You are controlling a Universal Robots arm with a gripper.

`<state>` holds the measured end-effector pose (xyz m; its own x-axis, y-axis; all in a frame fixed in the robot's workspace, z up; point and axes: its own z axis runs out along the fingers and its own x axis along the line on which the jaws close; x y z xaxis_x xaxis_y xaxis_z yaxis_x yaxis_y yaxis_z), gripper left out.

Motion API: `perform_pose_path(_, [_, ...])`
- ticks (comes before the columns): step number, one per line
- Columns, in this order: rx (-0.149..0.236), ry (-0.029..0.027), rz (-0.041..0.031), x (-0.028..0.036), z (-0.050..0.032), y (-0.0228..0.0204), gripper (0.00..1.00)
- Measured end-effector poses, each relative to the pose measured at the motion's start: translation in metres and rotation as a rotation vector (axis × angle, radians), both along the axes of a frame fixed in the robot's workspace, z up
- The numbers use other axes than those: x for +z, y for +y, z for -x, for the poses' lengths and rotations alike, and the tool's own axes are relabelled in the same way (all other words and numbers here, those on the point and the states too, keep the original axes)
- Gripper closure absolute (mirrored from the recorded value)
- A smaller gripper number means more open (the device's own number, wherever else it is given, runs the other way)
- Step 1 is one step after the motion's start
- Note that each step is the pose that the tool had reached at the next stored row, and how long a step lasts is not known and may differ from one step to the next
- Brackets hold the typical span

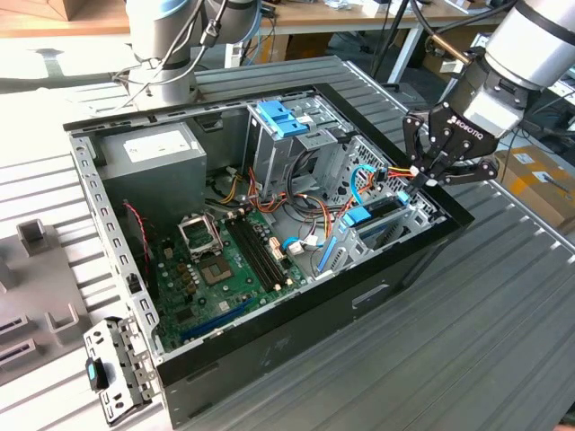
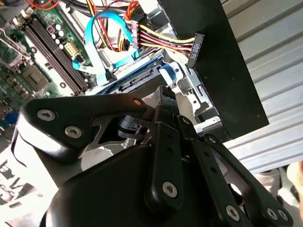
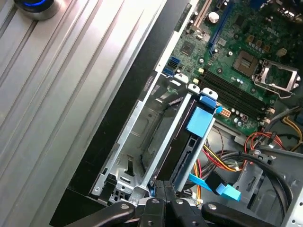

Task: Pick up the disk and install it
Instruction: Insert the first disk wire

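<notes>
One disk (image 2: 139, 80) is seen seated in the drive cage (image 3: 135, 142) at the computer case's (image 1: 296, 332) corner. The claw (image 1: 421, 176) is closed at its end, nothing gripped; installation is judged nearly complete. Any further seating calls for a straight, gentle push, as a loose power connector (image 2: 195, 47) and blue cable (image 2: 94, 42) crowd it.

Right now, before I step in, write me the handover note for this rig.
Gripper: shut, tips at the end of the disk; whether it grips anything cannot be told.
The disk sits in the drive cage at a corner of the case.
Done: disk picked up and placed in the cage.
Left: full seating unconfirmed; power plug lies unplugged on the case edge.
</notes>
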<state>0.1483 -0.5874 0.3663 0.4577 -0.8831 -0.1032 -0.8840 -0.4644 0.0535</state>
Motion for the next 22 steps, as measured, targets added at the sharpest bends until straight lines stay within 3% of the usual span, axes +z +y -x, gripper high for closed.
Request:
perform_pose_path(5, [0.092, 0.0000, -0.0001, 0.0000, 0.0000, 0.0000, 0.89])
perform_pose_path(8, [0.194, -0.0001, -0.0009, 0.0000, 0.0000, 0.0000, 0.89])
perform_pose_path(15, [0.332, -0.0002, -0.0030, 0.0000, -0.0001, 0.0000, 0.89])
perform_pose_path(19, [0.457, -0.0004, -0.0048, -0.0001, -0.0001, 0.0000, 0.89])
perform_pose_path(22, [0.480, -0.0004, -0.0051, 0.0000, -0.0001, 0.0000, 0.89])
